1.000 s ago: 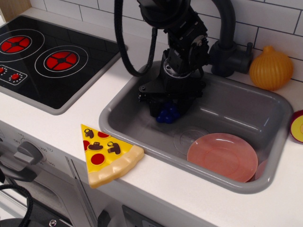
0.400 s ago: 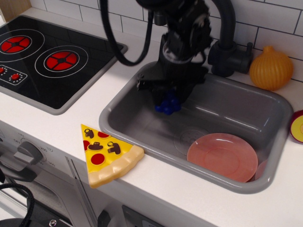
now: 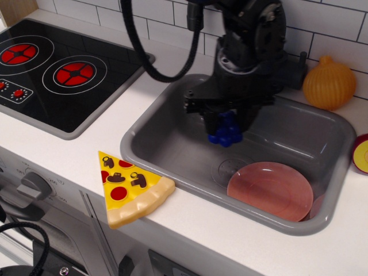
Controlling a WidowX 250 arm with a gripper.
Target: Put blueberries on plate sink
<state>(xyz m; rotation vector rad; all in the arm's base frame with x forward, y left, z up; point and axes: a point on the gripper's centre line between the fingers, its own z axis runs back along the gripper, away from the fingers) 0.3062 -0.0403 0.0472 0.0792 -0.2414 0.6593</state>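
So your hand (image 3: pixel 226 127) grips the blueberries (image 3: pixel 225 133), lifted above the sink (image 3: pixel 172 155); what's left is carrying them right and releasing onto the plate (image 3: pixel 270 190).

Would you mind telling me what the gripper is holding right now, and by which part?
The gripper holds the blueberries by the top of the cluster; the lower berries hang below its fingers, lifted above the sink floor.

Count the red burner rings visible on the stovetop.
2: one large burner at the far left edge, one large burner nearer the sink. Two small red knobs sit below; more may lie out of frame.
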